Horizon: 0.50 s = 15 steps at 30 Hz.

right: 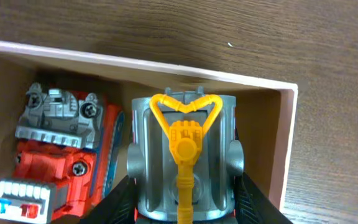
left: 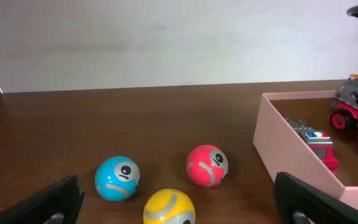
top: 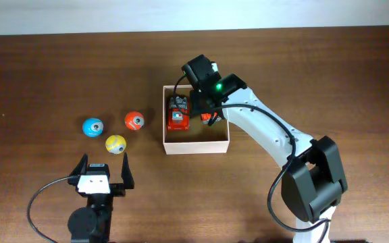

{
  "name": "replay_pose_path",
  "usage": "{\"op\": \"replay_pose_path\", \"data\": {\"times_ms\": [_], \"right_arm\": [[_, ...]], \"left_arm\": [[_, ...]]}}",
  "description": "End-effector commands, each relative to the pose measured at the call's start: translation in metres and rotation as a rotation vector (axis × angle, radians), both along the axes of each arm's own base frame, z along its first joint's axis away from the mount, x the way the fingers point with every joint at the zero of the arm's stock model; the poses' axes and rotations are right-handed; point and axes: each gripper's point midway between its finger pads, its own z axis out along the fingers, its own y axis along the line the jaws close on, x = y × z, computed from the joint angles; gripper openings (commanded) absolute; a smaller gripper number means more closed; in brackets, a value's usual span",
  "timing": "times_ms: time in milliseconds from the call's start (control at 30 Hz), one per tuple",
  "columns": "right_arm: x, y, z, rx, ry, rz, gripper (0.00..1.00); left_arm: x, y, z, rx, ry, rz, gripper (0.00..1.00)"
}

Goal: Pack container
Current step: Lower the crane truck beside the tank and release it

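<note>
The container (top: pixel 196 148) is a small square cream-walled box at mid-table, also seen in the right wrist view (right: pixel 286 143). A red toy truck (top: pixel 178 113) lies in its left half (right: pixel 61 155). My right gripper (top: pixel 206 111) reaches down into the right half. It is shut (right: pixel 185 205) on a grey toy truck with a yellow hook (right: pixel 185 155), one finger on each side of the truck's body. My left gripper (top: pixel 104 160) stands open near the table's front left edge, with nothing between its fingers (left: pixel 179 205).
Three toy balls lie left of the container: blue (top: pixel 92 126), red (top: pixel 134 121) and yellow (top: pixel 115 143). The yellow ball (left: pixel 169 208) is just in front of my left gripper. The container's pink-looking wall (left: pixel 291 155) is at its right.
</note>
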Motion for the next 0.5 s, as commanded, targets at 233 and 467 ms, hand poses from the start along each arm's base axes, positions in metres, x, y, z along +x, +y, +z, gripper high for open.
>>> {"op": "replay_pose_path", "data": {"times_ms": [233,467], "right_arm": [[0.0038,0.0051,0.0015,0.077,-0.004,-0.140,0.38],[0.0042,0.0048,0.0002,0.075,-0.003,-0.141,0.38]], "left_arm": [[-0.0003,0.0020,0.0002,0.015,-0.004,0.008,0.99],[-0.0003,0.0020,0.0001,0.015,-0.004,0.008,0.99]]}}
